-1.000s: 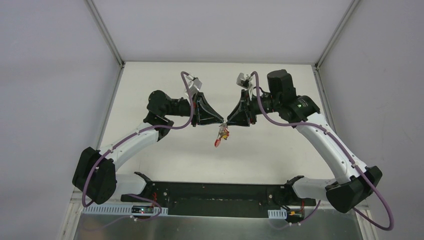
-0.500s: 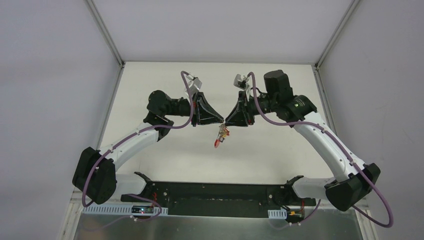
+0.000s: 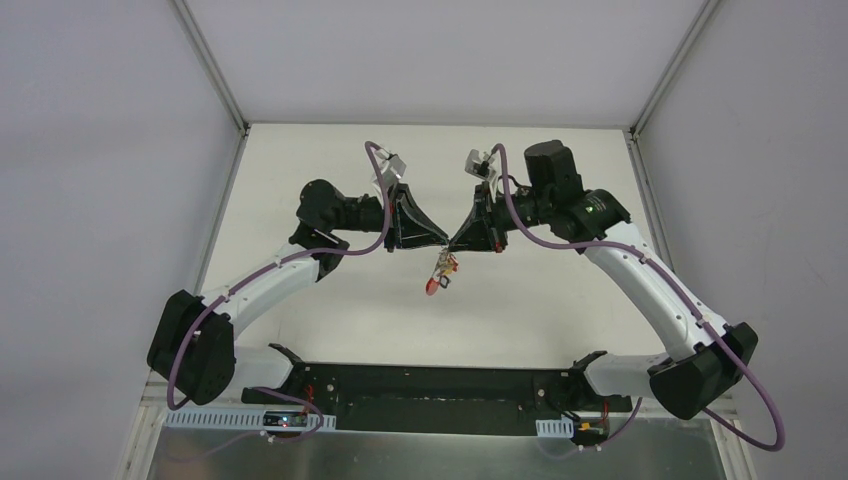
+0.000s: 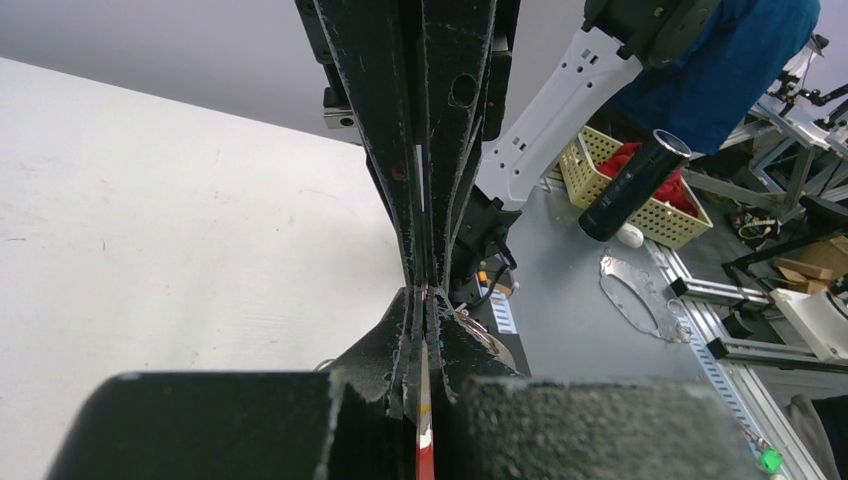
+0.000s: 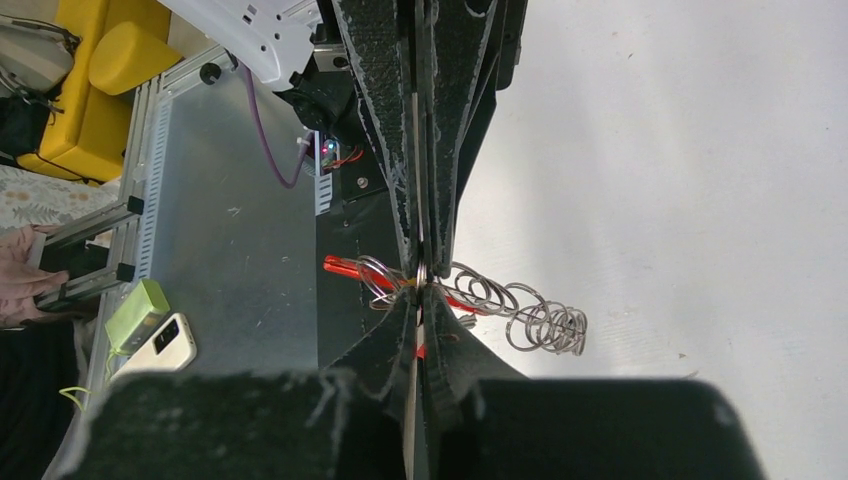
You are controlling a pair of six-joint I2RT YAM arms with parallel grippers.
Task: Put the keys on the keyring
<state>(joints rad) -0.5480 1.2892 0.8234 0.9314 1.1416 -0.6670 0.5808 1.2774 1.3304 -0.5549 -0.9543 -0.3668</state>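
Both grippers meet tip to tip in mid-air above the white table (image 3: 560,300). My left gripper (image 3: 443,243) is shut. The keyring (image 5: 345,268) shows as a red bar crossing behind the tips, with several thin grey metal loops (image 5: 530,318) trailing from it. Through the left gripper's (image 4: 424,296) slit shows a thin silver and red strip (image 4: 424,445). My right gripper (image 5: 420,286) is shut, its tips pinching a thin metal ring edge-on. A small bunch (image 3: 440,272) with a red piece hangs under the meeting point. Single keys cannot be told apart in it.
A black base bar (image 3: 430,385) and a metal plate (image 3: 430,455) run along the near edge. Grey walls (image 3: 100,200) close in the table on both sides and at the back. A yellow basket (image 4: 640,195) stands off the table.
The right gripper's jaws have closed at the shared tip point. The right arm has edged left, and the hanging bunch has shifted slightly left with it. The left gripper stays shut.
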